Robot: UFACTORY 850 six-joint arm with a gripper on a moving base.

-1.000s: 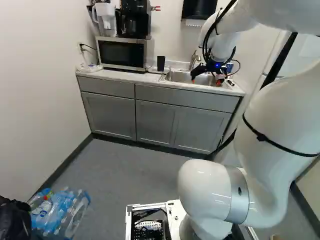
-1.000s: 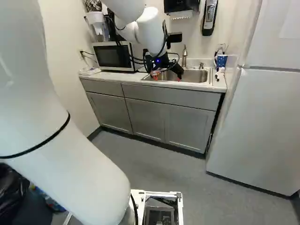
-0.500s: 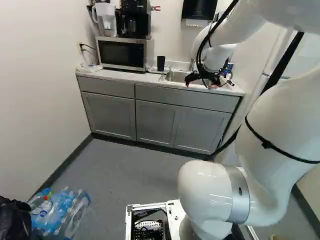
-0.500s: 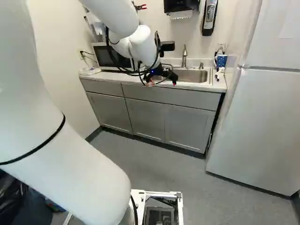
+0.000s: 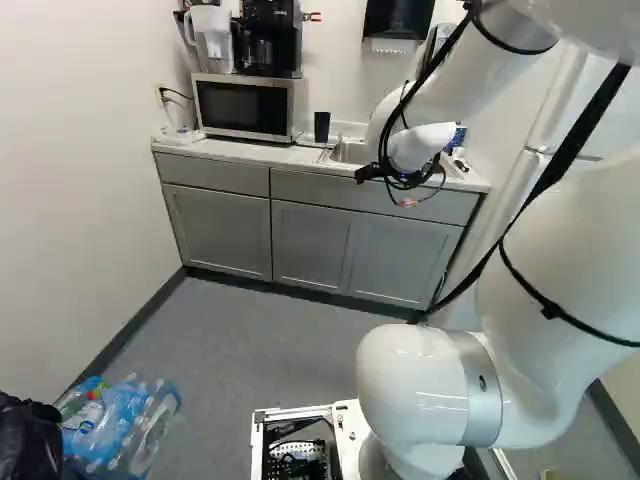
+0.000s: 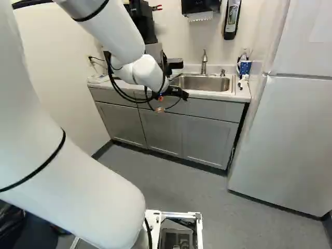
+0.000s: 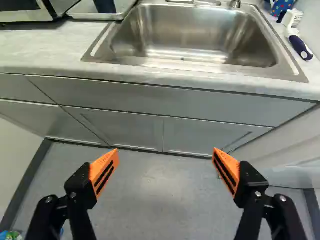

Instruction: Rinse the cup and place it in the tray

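Observation:
My gripper [image 6: 175,93] hangs just in front of the counter's edge in the right base view. In the wrist view the gripper [image 7: 165,152] stands wide open, orange pads apart and only floor seen between them. A dark cup [image 5: 321,126] is on the tray [image 5: 309,141], right of the microwave in the left base view. Part of that cup [image 7: 105,5] and the tray [image 7: 88,8] also show in the wrist view, beyond the counter edge. The steel sink [image 7: 195,35] has nothing visible in its basin, and its faucet [image 6: 204,62] rises behind it.
The microwave [image 5: 243,106] stands on the counter [image 5: 222,151], above grey cabinets [image 5: 310,235]. Right of the sink are a blue patterned holder [image 6: 244,68] and a brush [image 7: 300,46]. A fridge [image 6: 285,140] stands at the right; bottles [image 5: 118,425] lie on the floor.
The arm has pulled back from over the sink, bringing the open gripper out in front of the counter. The dark cup stays where it was on the tray, and the base has not moved.

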